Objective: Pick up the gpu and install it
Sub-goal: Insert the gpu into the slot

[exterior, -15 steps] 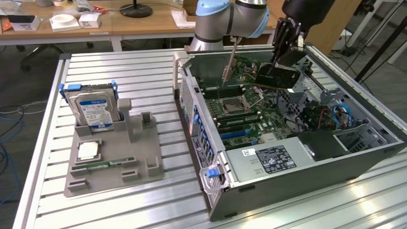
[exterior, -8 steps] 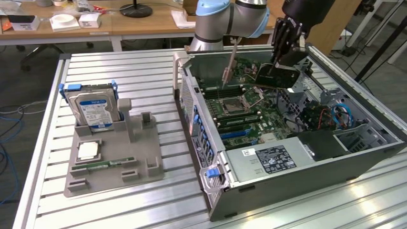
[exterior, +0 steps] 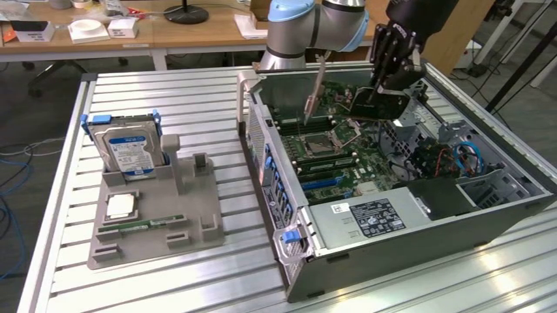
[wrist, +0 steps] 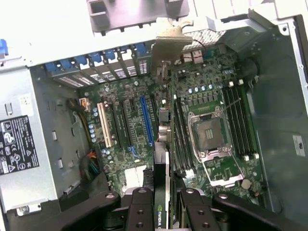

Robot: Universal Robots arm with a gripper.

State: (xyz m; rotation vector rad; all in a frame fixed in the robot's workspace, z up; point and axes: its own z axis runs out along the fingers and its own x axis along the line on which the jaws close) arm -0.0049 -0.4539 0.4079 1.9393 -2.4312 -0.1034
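My gripper (exterior: 384,90) hangs inside the open computer case (exterior: 287,215), shut on the gpu (exterior: 379,105), a dark card with a silver bracket (exterior: 312,91) at its end. The card is held above the motherboard (exterior: 335,176), clear of it. In the wrist view the gpu (wrist: 163,159) shows edge-on between my black fingers (wrist: 139,211), and its bracket (wrist: 169,45) reaches toward the case's rear slot openings. The card's edge lies between the blue expansion slot (wrist: 147,120) and the processor socket (wrist: 208,132).
A silver power supply (exterior: 374,218) fills the case's near corner, with cables (exterior: 466,156) at the exterior view's right. On the slatted table, a grey holder (exterior: 195,215) carries a hard drive (exterior: 129,151), a processor chip (exterior: 120,205) and a green memory stick (exterior: 139,226).
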